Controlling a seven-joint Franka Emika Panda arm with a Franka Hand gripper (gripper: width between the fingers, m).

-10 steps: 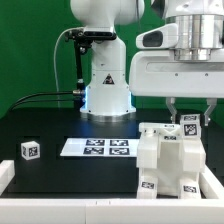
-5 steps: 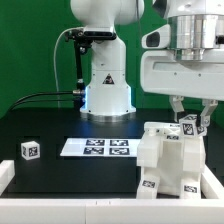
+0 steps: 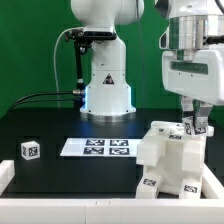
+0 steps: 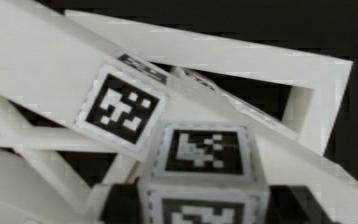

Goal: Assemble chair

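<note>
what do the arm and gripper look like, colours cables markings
The arm is glossy white with rounded segments. Its base carries a small triangular sticker and a pale blue glow at the foot. A black cable trails from its side. The gripper has a boxy white body and thin grey fingers.

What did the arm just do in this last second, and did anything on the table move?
The gripper swivelled about its upright axis. Before, it showed its broad side; now it shows its narrow side. Its tips are at the small tagged piece on top of the half-built chair. Whether it is gripping that piece cannot be told. The chair, the loose tagged cube and the marker board stayed where they were.
</note>
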